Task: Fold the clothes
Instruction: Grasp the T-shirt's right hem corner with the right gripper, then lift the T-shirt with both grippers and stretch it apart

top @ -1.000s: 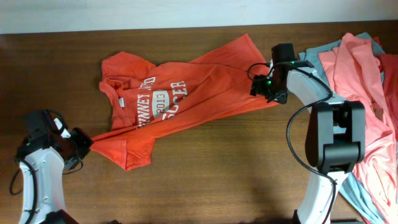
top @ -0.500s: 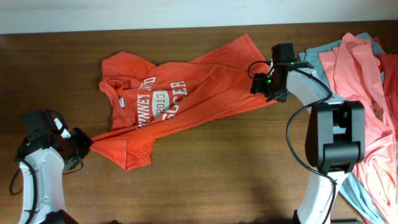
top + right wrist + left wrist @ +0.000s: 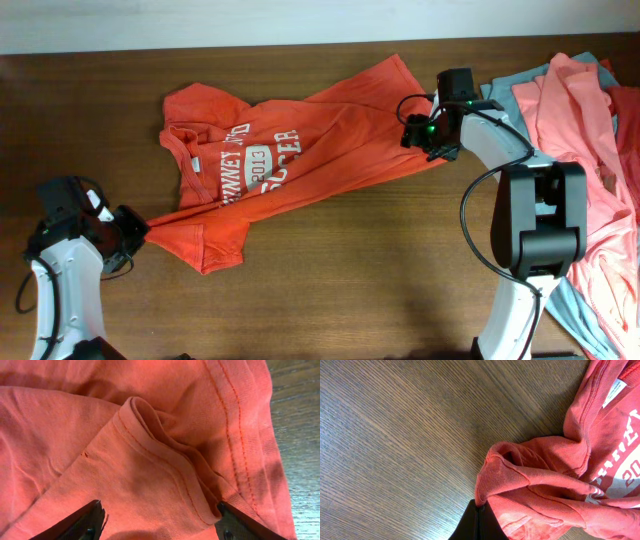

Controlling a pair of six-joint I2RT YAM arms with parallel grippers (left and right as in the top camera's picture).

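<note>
From overhead, the orange-red T-shirt (image 3: 290, 150) lay spread slantwise across the far half of the tabletop (image 3: 350, 290), lettering up, with bare wood in front of it. The left end effector (image 3: 137, 232) met its near-left edge. The right end effector (image 3: 424, 136) sat over its near-right hem corner. A salmon-pink T-shirt (image 3: 585, 130) and a teal-grey T-shirt (image 3: 517, 80) were heaped at the right edge.

In the left wrist view, the left end effector was clamped shut on a bunched fold of the shirt, with open wood to its left.

In the right wrist view, the fingers (image 3: 89, 521) stood wide apart, straddling a raised fold of the stitched hem; tabletop showed just past the hem's edge.
</note>
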